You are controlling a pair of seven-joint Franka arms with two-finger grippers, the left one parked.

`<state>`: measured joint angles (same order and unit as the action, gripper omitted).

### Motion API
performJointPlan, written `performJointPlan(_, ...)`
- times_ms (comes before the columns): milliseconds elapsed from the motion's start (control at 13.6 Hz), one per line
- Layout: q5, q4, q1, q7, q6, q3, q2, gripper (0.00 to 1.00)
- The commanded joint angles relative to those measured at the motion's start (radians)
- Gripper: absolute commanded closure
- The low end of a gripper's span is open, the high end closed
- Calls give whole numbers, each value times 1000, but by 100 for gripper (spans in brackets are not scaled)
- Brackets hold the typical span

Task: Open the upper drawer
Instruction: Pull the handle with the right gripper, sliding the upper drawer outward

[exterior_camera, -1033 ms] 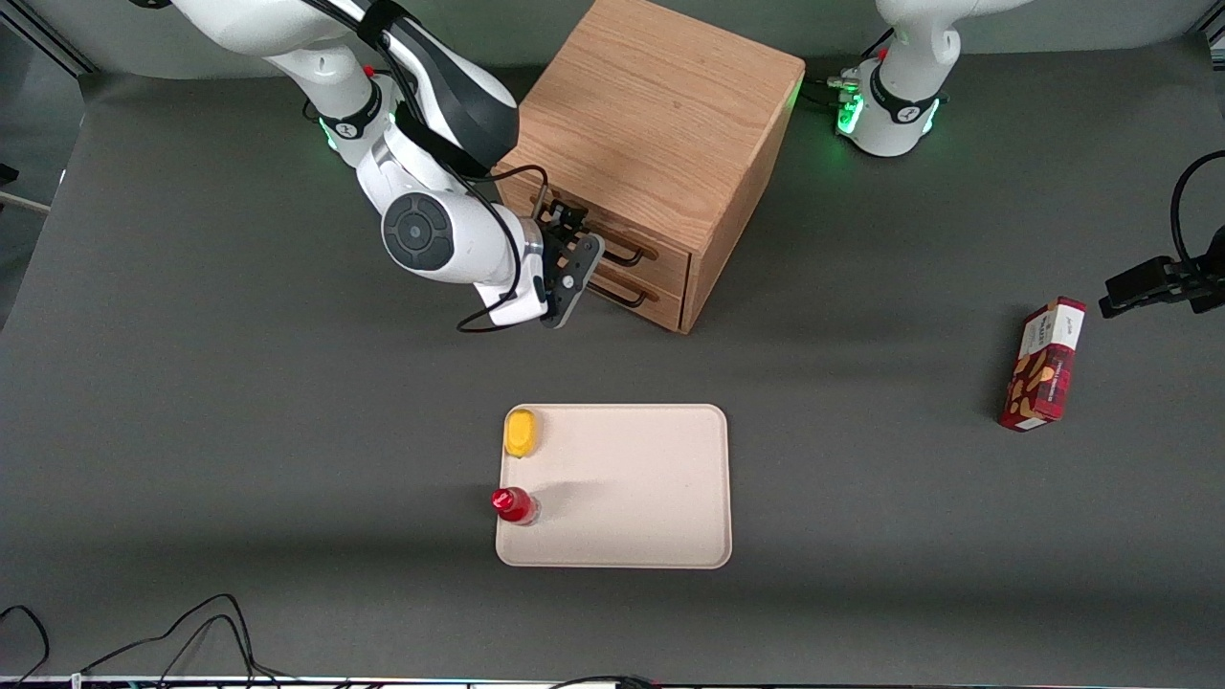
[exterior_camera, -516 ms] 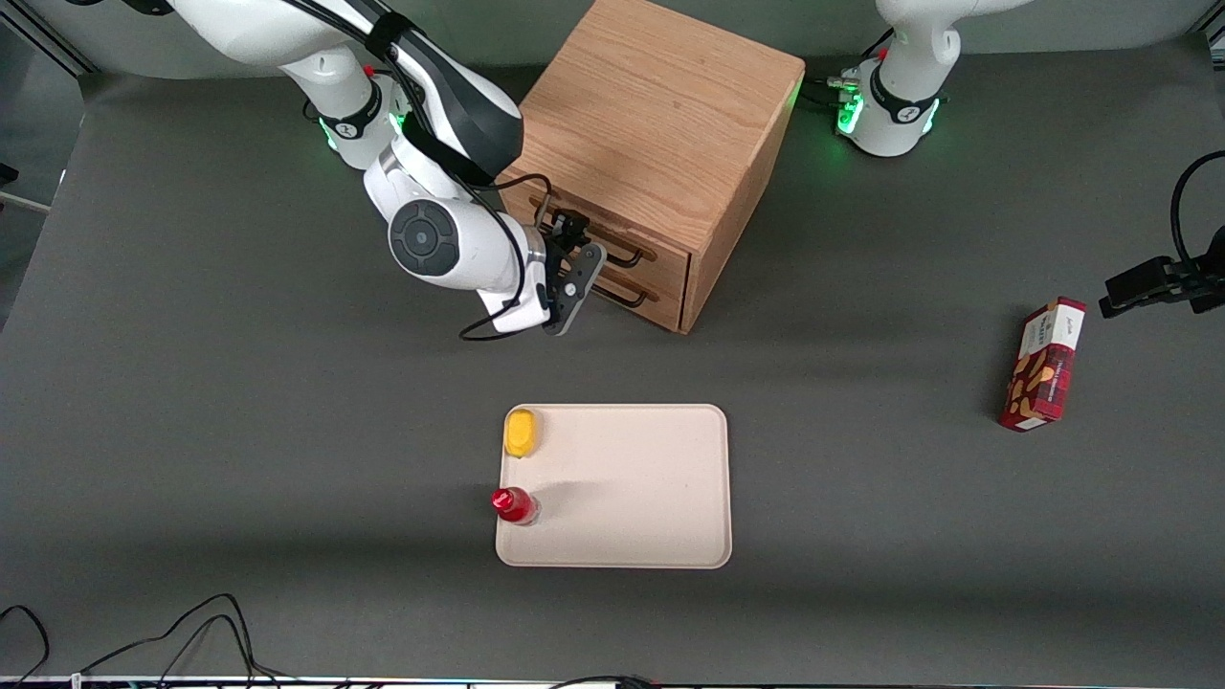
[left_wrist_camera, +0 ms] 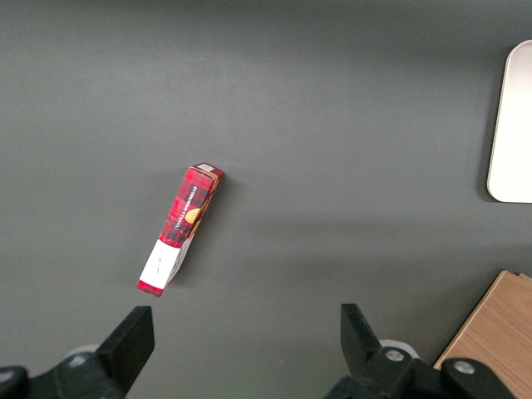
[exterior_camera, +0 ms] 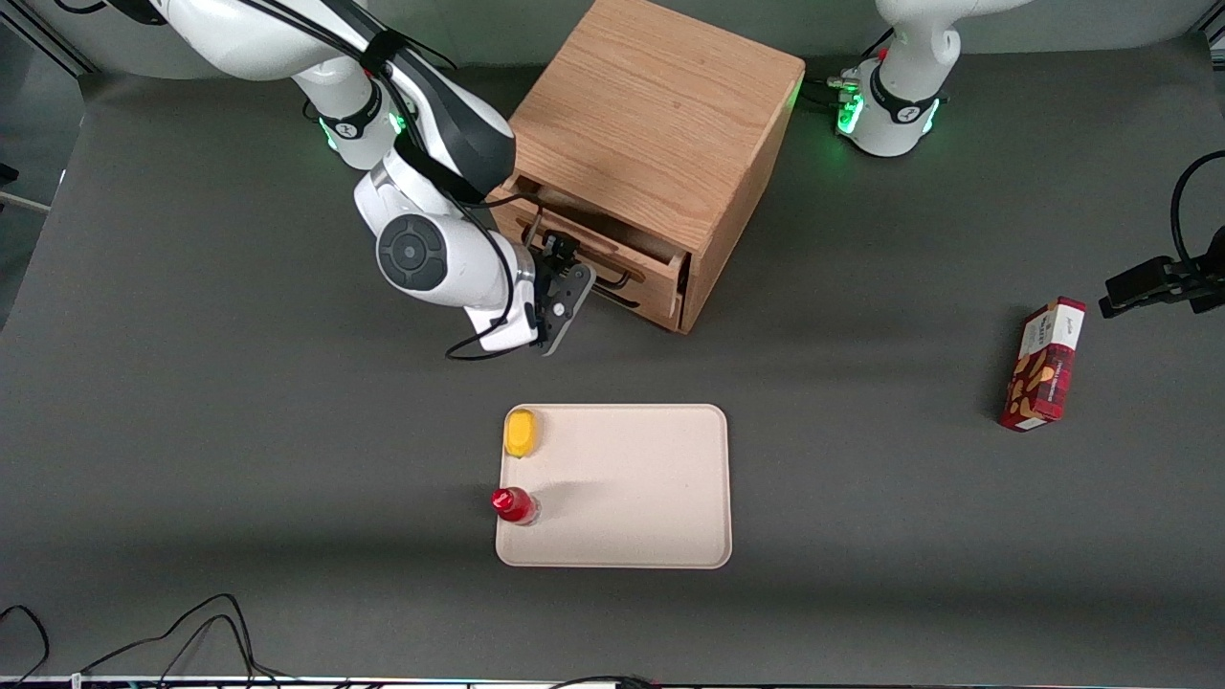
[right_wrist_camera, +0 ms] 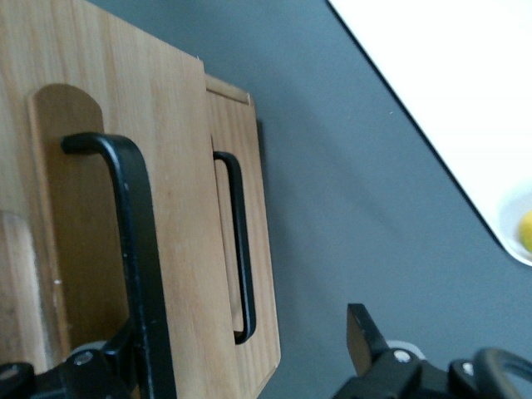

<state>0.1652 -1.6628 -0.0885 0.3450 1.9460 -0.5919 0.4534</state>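
Now my tool [exterior_camera: 560, 251] is at the upper drawer [exterior_camera: 612, 251], which stands part-way out of the cabinet [exterior_camera: 660, 124].
From my wrist, the drawer's black handle [right_wrist_camera: 133, 249] runs between my fingers [right_wrist_camera: 366, 337], which look spread; whether they clamp it I cannot tell. The lower drawer [right_wrist_camera: 245, 249] sits flush beneath. Nearer the front camera lies a tray [exterior_camera: 632, 488] on the tabletop [exterior_camera: 239, 431].
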Motion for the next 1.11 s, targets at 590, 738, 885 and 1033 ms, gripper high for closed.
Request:
performJointPlan(590, -79, 176, 6, -14, -36, 58, 114, 0)
performJointPlan(738, -95, 195, 7, -12, -47, 60, 125, 0)
performJointPlan(885, -96, 205, 7, -12, -48, 79, 130, 0)
performJointPlan(1033, -96, 218, 7, -8, -48, 99, 133, 0)
